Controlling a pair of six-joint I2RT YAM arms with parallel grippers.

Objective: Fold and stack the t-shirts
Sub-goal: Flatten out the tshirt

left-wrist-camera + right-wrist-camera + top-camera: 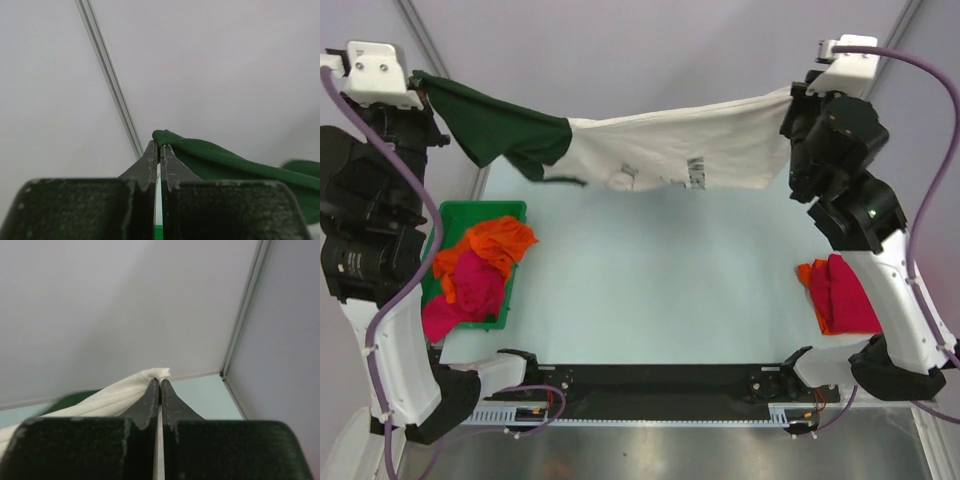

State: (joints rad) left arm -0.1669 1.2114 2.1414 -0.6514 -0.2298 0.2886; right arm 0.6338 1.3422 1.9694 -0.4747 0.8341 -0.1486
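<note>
The cream t-shirt (690,145) with dark green sleeves hangs stretched in the air across the far side of the table, its black print partly showing. My left gripper (420,82) is shut on its green sleeve end (200,150), with its tips (160,147) pinching the cloth. My right gripper (798,95) is shut on the cream edge (125,390), with its tips (160,382) closed on the hem. Orange and magenta tees (475,270) lie crumpled in the green bin. A crimson tee (845,295) lies folded on an orange one at the table's right.
The green plastic bin (470,210) stands at the table's left edge. The folded pile sits next to the right arm's base. Grey walls with a metal corner strip (115,85) rise behind the table. A black rail (660,378) runs along the near edge.
</note>
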